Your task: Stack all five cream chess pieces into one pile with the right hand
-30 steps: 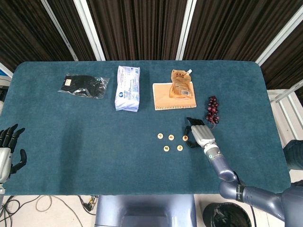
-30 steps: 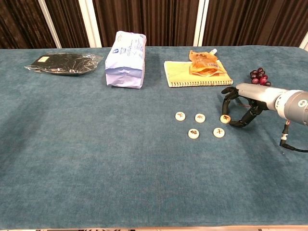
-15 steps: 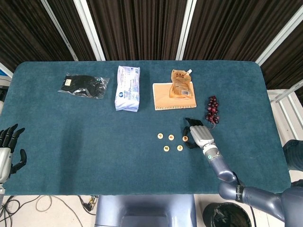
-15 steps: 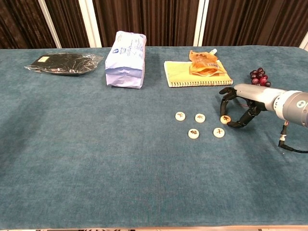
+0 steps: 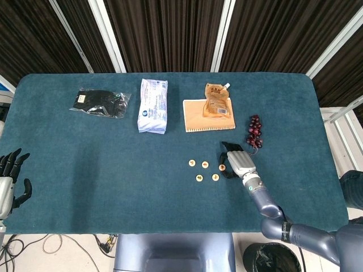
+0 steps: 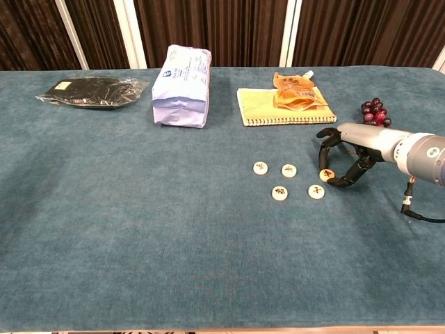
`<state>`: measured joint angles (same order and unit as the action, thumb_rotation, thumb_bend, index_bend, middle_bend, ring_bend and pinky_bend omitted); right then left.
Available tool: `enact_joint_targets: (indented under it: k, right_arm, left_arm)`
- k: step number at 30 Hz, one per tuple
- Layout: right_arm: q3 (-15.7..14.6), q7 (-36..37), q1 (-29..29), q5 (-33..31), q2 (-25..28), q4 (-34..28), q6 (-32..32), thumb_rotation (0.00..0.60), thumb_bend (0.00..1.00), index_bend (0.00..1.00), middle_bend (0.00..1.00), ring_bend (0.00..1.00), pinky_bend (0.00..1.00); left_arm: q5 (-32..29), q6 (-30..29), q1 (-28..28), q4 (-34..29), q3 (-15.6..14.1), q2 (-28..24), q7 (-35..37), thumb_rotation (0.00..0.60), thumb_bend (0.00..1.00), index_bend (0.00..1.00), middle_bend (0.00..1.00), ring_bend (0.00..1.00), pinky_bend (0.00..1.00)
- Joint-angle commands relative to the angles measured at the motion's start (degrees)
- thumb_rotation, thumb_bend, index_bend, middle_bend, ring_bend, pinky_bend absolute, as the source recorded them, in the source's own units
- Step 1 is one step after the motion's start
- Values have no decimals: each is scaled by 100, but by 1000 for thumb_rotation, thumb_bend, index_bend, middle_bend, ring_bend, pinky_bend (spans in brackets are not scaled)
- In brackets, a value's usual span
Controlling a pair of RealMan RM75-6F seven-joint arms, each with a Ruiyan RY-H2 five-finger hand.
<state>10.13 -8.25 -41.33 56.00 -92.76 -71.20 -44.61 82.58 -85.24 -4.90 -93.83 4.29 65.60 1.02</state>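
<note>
Five cream chess pieces lie flat on the blue bench (image 6: 139, 229), right of centre, none stacked. Three form a back row: the left piece (image 6: 260, 167), the middle piece (image 6: 289, 170) and the right piece (image 6: 325, 175). Two sit in front of them: the front left piece (image 6: 279, 193) and the front right piece (image 6: 316, 191). All five lie apart from one another.

The right hand (image 6: 345, 154) reaches in from the right edge, low over the bench, with its dark fingers (image 6: 325, 139) curled down around the right piece of the back row. In the chest view the fingers stand on either side of that piece, at or very near its edge; whether they truly pinch it I cannot tell, and the piece looks to be resting on the cloth. In the head view the same hand (image 5: 235, 161) covers the spot just right of that piece (image 5: 222, 166).

The left hand (image 5: 11, 175) shows only in the head view, at the far left edge beside the bench, its fingers spread and holding nothing.

Along the back of the bench lie a black packet (image 6: 92, 92), a white bag (image 6: 182, 87), and a yellow notebook (image 6: 261, 106) with an orange pouch (image 6: 295, 92) on top of it. A bunch of dark grapes (image 6: 375, 110) lies just behind the right hand.
</note>
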Motion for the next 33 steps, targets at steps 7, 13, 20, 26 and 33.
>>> enact_joint_targets:
  k: [7, 13, 20, 26, 33]
  right_arm:
    - [185, -82, -160, -73, 258, -264, 136, 600, 406, 529, 0, 0, 36]
    - [264, -396, -460, -557, 328, -469, 415, 600, 406, 529, 0, 0, 35]
    - [326, -575, -714, -823, 134, -401, 412, 600, 407, 529, 0, 0, 34]
    - [312, -704, -880, -1093, -14, -209, 461, 600, 407, 529, 0, 0, 35]
    - [214, -736, -906, -1209, -56, -163, 457, 600, 407, 529, 0, 0, 34]
  left_arm:
    - [0, 4, 1, -12, -3, -5, 10, 600, 624, 133, 1, 0, 0]
    - [2, -11, 7, -19, 2, -11, 27, 600, 624, 133, 1, 0, 0]
    - [-31, 12, 0, -14, 19, -25, 69, 600, 624, 133, 1, 0, 0]
    - [-25, 6, 2, -24, 20, -31, 87, 600, 624, 133, 1, 0, 0]
    - [-23, 24, -5, -31, 15, -32, 84, 600, 624, 133, 1, 0, 0]
